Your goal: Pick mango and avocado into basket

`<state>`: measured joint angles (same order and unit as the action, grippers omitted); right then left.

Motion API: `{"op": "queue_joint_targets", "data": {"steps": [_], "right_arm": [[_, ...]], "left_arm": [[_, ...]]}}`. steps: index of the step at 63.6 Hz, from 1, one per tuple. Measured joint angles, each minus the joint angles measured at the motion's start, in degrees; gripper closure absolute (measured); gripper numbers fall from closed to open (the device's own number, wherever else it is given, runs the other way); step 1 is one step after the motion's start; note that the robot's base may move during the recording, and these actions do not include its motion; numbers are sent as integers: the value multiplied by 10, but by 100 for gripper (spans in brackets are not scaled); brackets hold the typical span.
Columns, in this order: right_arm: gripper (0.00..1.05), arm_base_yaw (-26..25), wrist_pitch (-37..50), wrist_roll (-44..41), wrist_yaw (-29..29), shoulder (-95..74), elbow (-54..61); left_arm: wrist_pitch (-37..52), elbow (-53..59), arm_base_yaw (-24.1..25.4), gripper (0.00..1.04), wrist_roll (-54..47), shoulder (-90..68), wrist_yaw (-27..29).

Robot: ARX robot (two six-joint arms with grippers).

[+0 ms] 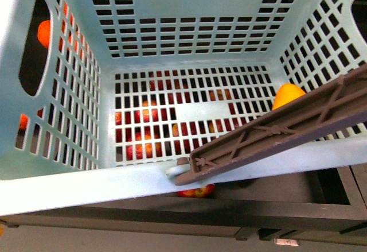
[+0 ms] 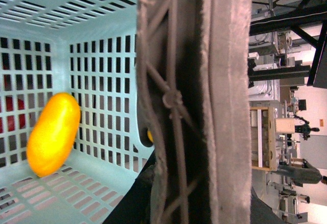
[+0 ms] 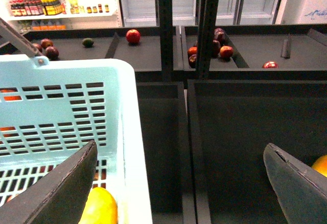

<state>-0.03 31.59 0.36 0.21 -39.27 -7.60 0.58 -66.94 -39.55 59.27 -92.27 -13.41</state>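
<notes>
The light teal basket [image 1: 63, 120] fills the front view, its slotted floor facing me. The yellow mango [image 1: 288, 95] lies inside it against the right wall, and it also shows in the left wrist view as the mango [image 2: 52, 133] and in the right wrist view as the mango [image 3: 99, 208]. The brown handle [image 1: 275, 131] slants across the basket's near rim. My left gripper [image 2: 189, 201] is shut on that handle [image 2: 194, 101], which hides its jaws. My right gripper [image 3: 179, 193] hangs open and empty beside the basket's outer wall [image 3: 66, 106]. A small dark green fruit [image 3: 88, 42] lies on a far shelf, too small to name as the avocado.
Red apples [image 1: 143, 143] show through the basket floor and orange fruits [image 1: 45, 33] through its left side. Dark display bins [image 3: 235, 132] with upright black posts [image 3: 164, 30] stand beside my right gripper. An orange fruit [image 3: 322, 165] sits at that view's edge, and red fruits [image 3: 133, 36] lie on the far shelf.
</notes>
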Motion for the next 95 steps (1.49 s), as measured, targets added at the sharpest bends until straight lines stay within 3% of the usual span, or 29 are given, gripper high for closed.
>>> {"op": "queue_joint_targets", "data": {"steps": [95], "right_arm": [[9,0,-1,0,-2,2,6]], "left_arm": [[-1,-1,7,91,-1,0,8]]}}
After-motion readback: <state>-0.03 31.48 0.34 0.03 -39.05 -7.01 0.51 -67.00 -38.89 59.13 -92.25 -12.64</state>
